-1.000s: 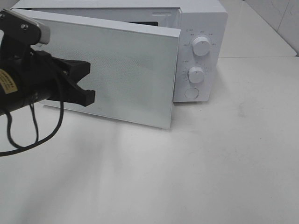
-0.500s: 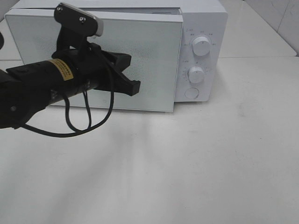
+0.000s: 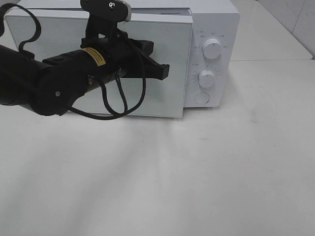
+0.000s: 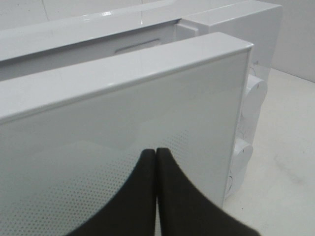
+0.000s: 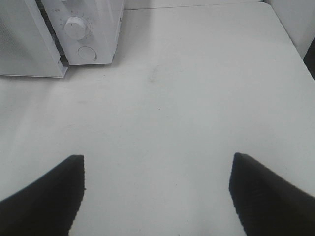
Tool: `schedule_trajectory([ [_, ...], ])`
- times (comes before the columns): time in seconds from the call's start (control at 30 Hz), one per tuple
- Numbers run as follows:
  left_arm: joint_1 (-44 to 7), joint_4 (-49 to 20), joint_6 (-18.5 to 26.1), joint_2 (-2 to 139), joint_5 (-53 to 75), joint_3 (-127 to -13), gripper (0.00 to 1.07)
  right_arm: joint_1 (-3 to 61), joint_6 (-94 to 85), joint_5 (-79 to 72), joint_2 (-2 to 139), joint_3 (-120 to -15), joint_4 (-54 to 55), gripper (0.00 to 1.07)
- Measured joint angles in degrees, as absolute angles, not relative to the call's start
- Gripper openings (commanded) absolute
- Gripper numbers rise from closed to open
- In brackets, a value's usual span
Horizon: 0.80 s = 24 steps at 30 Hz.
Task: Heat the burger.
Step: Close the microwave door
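White tabletop (image 3: 206, 177) carries a white microwave (image 3: 216, 19) whose door (image 3: 167, 98) sits barely ajar. The left gripper (image 3: 166, 70), jaws pinched together on nothing, noses at the door glass, apparently to push it home. The right gripper (image 5: 155, 160) hangs wide and empty over the table. No sign of the burger; presumably it's behind that door.

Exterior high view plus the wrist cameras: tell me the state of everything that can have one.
Microwave door: almost shut, a narrow gap at its free edge.
Left gripper: shut, tips at the door's front.
Right gripper: open, empty, above the table.
Upper dial and lower dial: settings unreadable.
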State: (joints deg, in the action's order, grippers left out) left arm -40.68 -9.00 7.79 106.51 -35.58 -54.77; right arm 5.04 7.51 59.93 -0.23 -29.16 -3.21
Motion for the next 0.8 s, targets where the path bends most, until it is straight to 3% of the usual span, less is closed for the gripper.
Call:
schedule_trajectory([
  [0.8,-41.54,-11.8,9.57,114.71,-31.68,-66.81,0.0,5.04,7.51,59.93,-0.23,-29.16,-3.21,0.75],
])
